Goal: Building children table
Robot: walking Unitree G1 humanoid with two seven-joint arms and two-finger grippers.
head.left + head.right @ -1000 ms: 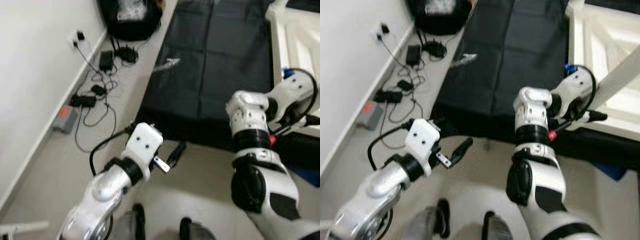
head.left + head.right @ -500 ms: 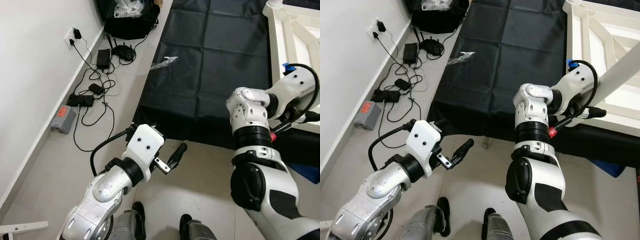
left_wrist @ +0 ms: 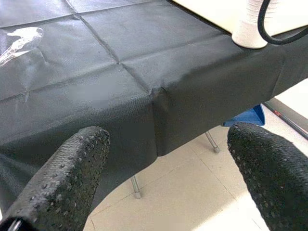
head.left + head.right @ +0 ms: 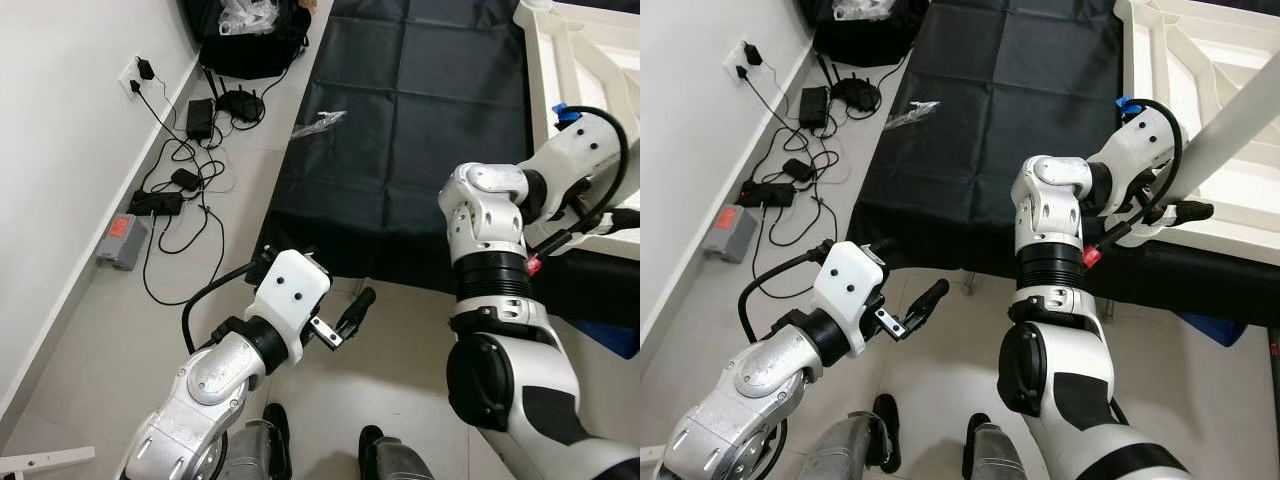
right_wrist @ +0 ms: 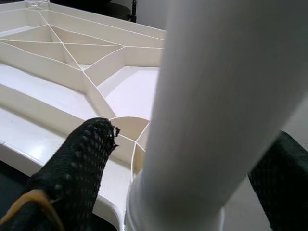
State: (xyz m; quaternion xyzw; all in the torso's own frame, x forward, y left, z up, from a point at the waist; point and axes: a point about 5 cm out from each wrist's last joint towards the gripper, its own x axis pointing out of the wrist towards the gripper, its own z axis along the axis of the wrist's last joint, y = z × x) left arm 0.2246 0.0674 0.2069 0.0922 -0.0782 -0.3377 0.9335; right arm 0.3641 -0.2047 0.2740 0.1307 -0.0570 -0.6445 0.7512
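A white tabletop (image 4: 1132,60) lies upside down, ribs up, on a table under a black cloth (image 4: 1010,110). My right gripper (image 4: 1185,198) is at its near edge, open around a white table leg (image 4: 1240,125) that slants up to the right. In the right wrist view the leg (image 5: 221,86) stands between both black fingers (image 5: 82,154), its foot by a round socket (image 5: 129,126) in the tabletop's corner (image 5: 57,82). My left gripper (image 4: 350,312) hangs open and holds nothing, low in front of the cloth's near edge (image 3: 154,96).
Cables, power adapters and a router (image 4: 190,165) lie on the floor along the left wall, with a grey and red box (image 4: 118,238) and a black bag (image 4: 245,40). A clear plastic bag (image 4: 320,122) rests on the cloth. Something blue (image 4: 1217,328) sits under the table.
The whole picture has sharpened and shifted a little, so the camera moved. My right gripper is open around the leg at the tabletop; the left gripper stays open in the same place.
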